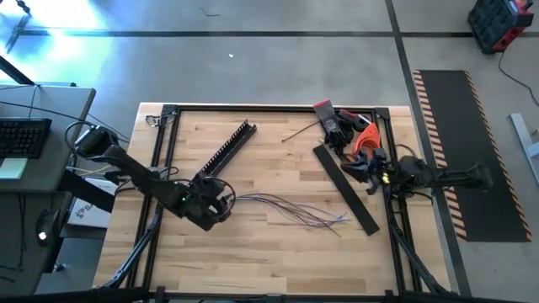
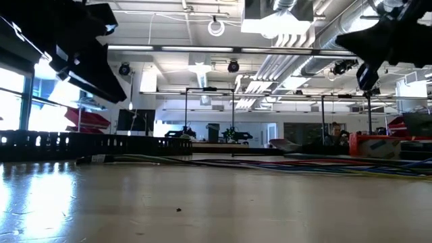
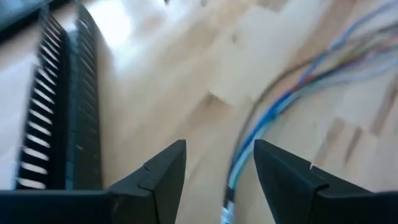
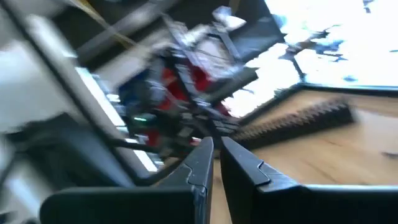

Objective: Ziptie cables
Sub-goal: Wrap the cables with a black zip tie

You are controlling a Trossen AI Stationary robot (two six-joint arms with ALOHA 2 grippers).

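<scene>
1. The left gripper (image 3: 219,163) is held with its fingers apart, just above the near end of the cables (image 3: 292,93), which lie loose on the table (image 1: 278,244).
2. The right gripper (image 4: 216,163), its fingers nearly together and empty, is kept well away.
3. A few thin strands could be missed on closing, because they fan out.

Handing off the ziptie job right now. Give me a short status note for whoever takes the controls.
Left gripper: open, low over the near end of the cables, holding nothing.
Right gripper: nearly shut, empty, raised at the table's right side by the flat black strip.
Cables lie loose mid-table, fanned at the far end; slotted duct beyond.
Done: nothing bundled.
Left: gather cables, fit the ziptie.
</scene>
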